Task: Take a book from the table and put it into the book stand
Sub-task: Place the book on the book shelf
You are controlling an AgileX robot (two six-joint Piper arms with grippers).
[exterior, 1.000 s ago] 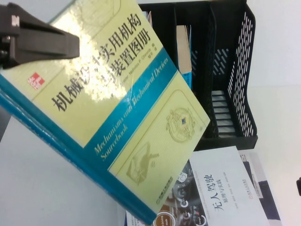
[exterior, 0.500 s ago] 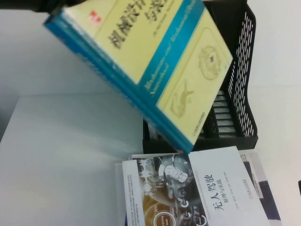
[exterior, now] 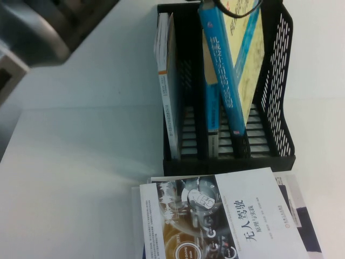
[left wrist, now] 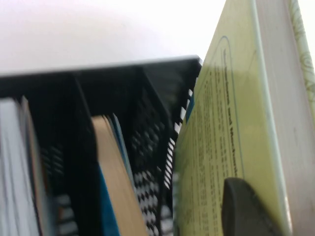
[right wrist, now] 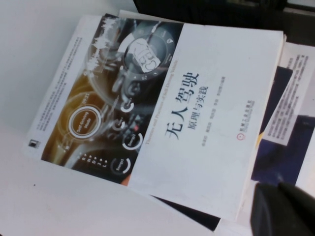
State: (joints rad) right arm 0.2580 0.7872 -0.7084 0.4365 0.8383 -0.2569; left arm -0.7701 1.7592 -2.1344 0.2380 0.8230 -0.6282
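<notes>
Book (exterior: 229,70) tilted in book stand (exterior: 280,91), left gripper (left wrist: 246,206) clamped on, white book (exterior: 253,216) titled 无人驾驶

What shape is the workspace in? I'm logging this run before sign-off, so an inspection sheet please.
Surface: white table, flat.
Job's things: yellow-green book tilted in the right slot of the black stand.
Clutter: thin book in the left slot, blue book in the middle slot; white book flat in front of the stand.
End effectors: left end effector shut on the yellow-green book's top; right end effector above the white book.
Cables: black cable curving above the stand.
Surroundings: nothing seen.
</notes>
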